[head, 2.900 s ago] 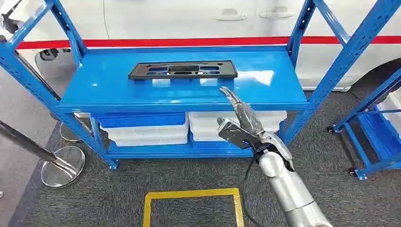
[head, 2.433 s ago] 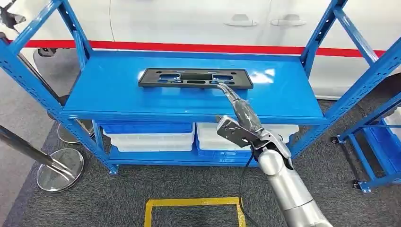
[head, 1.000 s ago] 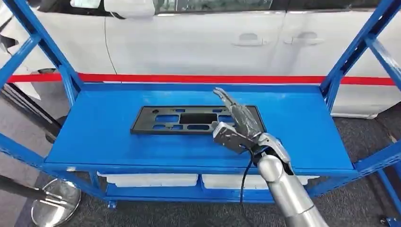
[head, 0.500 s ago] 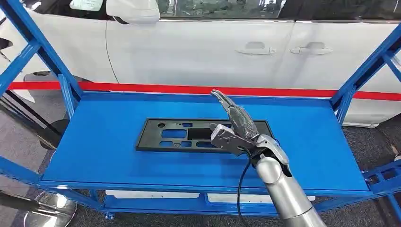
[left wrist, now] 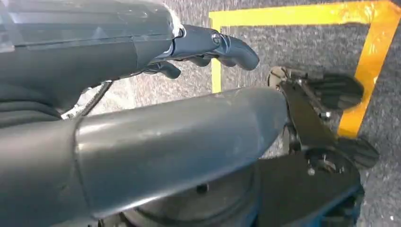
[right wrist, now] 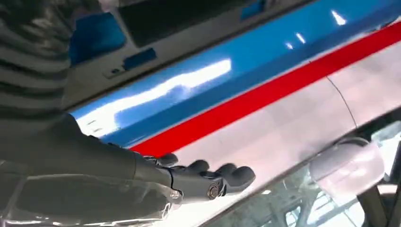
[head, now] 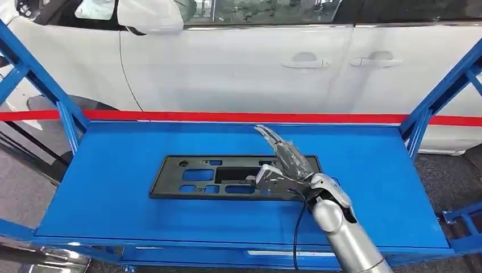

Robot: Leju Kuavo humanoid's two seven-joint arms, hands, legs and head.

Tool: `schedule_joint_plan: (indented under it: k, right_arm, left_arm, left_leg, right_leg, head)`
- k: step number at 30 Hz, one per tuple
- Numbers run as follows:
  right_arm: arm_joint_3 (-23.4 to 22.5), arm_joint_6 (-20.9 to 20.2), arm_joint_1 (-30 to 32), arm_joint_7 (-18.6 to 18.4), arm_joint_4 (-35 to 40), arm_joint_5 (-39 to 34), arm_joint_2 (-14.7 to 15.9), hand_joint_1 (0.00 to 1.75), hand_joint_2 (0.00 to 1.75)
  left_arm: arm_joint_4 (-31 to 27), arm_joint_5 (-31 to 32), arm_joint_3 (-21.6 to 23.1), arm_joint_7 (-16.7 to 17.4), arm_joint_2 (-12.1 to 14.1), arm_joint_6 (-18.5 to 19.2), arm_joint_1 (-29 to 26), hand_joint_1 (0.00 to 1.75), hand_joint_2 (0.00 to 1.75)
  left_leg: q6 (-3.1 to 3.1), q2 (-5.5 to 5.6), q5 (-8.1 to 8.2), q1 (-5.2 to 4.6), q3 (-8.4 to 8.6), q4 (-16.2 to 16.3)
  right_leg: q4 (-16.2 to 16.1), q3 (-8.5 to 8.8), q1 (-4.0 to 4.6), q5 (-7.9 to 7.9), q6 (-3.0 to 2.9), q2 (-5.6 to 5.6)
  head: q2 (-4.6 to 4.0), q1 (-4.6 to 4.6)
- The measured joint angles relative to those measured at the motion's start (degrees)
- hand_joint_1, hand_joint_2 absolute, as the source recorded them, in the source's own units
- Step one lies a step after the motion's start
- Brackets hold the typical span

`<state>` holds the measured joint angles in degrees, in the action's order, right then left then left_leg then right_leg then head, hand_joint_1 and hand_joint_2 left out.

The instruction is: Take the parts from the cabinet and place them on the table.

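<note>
**Right hand over plate on shelf**

Right hand (head: pixel 287 165), fingers extended and spread, holds nothing; it hovers above the right end of the flat black plastic plate with cut-outs (head: pixel 216 177). Plate lies flat on the blue metal shelf (head: pixel 113 193), extending to the hand's left. Left hand (left wrist: pixel 208 45): fingers extended, empty, above grey carpet w/ yellow tape (left wrist: pixel 373 52).

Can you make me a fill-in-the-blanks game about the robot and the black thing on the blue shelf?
1. The black part lies flat on a shelf coloured ____.
2. The robot's ____ hand is stretched out over the part's end.
3. Behind the shelf stands a white ____ with door handles.
4. A ____ stripe runs along just behind the shelf.

Missing words: blue; right; car; red
</note>
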<state>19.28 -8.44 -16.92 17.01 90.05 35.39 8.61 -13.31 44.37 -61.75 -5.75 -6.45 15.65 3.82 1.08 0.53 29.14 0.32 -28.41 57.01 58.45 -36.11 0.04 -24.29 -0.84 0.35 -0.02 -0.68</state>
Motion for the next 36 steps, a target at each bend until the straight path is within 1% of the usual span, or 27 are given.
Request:
schedule_joint_plan:
  k: [1, 2, 6, 9, 10, 14, 15, 25, 30, 33, 36]
  right_arm:
    - [0.02, 0.02, 0.57, 0.00, 0.61, -0.29, 0.42, 0.00, 1.75]
    - [0.02, 0.02, 1.05, -0.02, 1.12, -0.53, 0.81, 0.00, 0.00]
    - [-0.02, 0.05, 2.60, -0.11, 3.39, -1.88, 2.10, 0.00, 0.00]
    - [-0.50, 0.09, 3.24, -0.13, 4.62, -2.45, 2.47, 0.00, 0.00]
    - [-0.72, 0.09, 3.37, -0.17, 5.01, -2.52, 2.56, 0.00, 0.00]
    - [-1.29, 0.09, 3.89, -0.16, 6.12, -3.10, 2.91, 0.00, 0.00]
    - [-1.38, 0.07, 4.11, -0.15, 6.41, -3.26, 3.02, 0.00, 1.75]
    - [-2.19, -0.92, 10.12, 0.37, 12.47, -1.84, 6.74, 0.00, 1.75]
    - [-2.14, -1.81, 11.91, -0.20, 13.80, 0.20, 7.39, 0.00, 1.75]
    - [-1.10, -2.53, 12.00, -0.76, 13.82, 2.44, 7.72, 0.00, 1.75]
    - [0.98, -2.16, 11.71, -1.33, 13.27, 4.67, 7.70, 0.00, 1.75]
  left_arm:
    - [0.00, 0.02, -0.11, 0.00, 0.00, 0.00, 0.00, 0.00, 0.00]
    - [0.00, 0.04, -0.17, 0.00, 0.00, 0.00, -0.01, 0.00, 0.00]
    - [0.00, 0.26, -0.24, -0.02, 0.00, 0.00, 0.02, 0.00, 0.00]
    - [0.00, 0.46, -0.26, -0.22, 0.00, 0.02, 0.01, 0.00, 0.00]
    - [0.00, 0.59, -0.26, -0.28, 0.00, 0.04, 0.01, 0.00, 0.00]
    - [0.00, 0.74, -0.26, -0.35, 0.00, 0.13, 0.00, 0.00, 0.00]
    - [0.00, 0.74, -0.26, -0.35, 0.00, 0.13, 0.00, 0.00, 0.00]
    - [0.00, 0.85, -1.20, -0.15, 0.00, -0.17, -0.05, 0.00, 0.00]
    - [0.00, 1.22, -1.22, -0.02, 0.00, -0.17, -0.04, 0.00, 0.00]
    - [0.00, 1.42, -1.22, -0.48, 0.00, 0.09, -0.03, 0.00, 0.00]
    - [0.00, 1.77, -1.22, -0.83, 0.00, 0.22, 0.09, 0.00, 0.00]
  left_leg:
    - [-0.10, -0.03, 0.14, 0.01, 0.15, -0.24]
    - [-0.10, -0.04, 0.15, 0.02, 0.14, -0.37]
    - [-0.26, -0.17, 0.22, 0.02, 0.12, -0.63]
    - [-0.55, -0.17, 0.10, 0.03, 0.11, -0.65]
    - [-0.76, -0.17, 0.06, 0.04, 0.11, -0.66]
    - [-0.93, -0.17, 0.01, 0.03, 0.15, -0.64]
    - [-0.95, -0.17, 0.01, 0.02, 0.18, -0.62]
    - [-0.95, -0.17, 0.13, -0.07, 0.19, -0.50]
    - [-0.91, -0.18, 0.15, -0.10, 0.20, -0.50]
    - [-0.91, -0.18, 0.15, -0.10, 0.20, -0.50]
    - [-0.92, -0.18, 0.15, -0.10, 0.20, -0.50]
  right_leg:
    - [0.00, 0.02, 0.06, -0.10, -0.13, -0.01]
    - [0.00, 0.05, 0.07, -0.16, -0.21, 0.00]
    - [0.03, 0.10, 0.11, -0.28, -0.38, 0.02]
    - [0.08, 0.11, 0.12, -0.24, -0.43, 0.00]
    - [0.10, 0.11, 0.12, -0.23, -0.44, 0.00]
    - [0.12, 0.18, 0.10, -0.18, -0.48, -0.01]
    - [0.11, 0.21, 0.09, -0.16, -0.46, -0.01]
    - [0.09, 0.30, -0.02, -0.16, -0.42, -0.03]
    - [0.08, 0.32, -0.07, -0.16, -0.40, -0.03]
    - [0.09, 0.33, -0.07, -0.15, -0.40, -0.04]
    - [0.10, 0.33, -0.08, -0.15, -0.40, -0.04]
  head:
    - [0.00, 0.00]
    - [0.00, 0.00]
    - [0.00, 0.00]
    - [0.00, 0.00]
    - [0.00, 0.00]
    - [0.00, 0.00]
    - [0.00, 0.00]
    - [0.00, 0.00]
    - [0.00, 0.00]
    - [0.00, 0.00]
    - [0.00, 0.00]
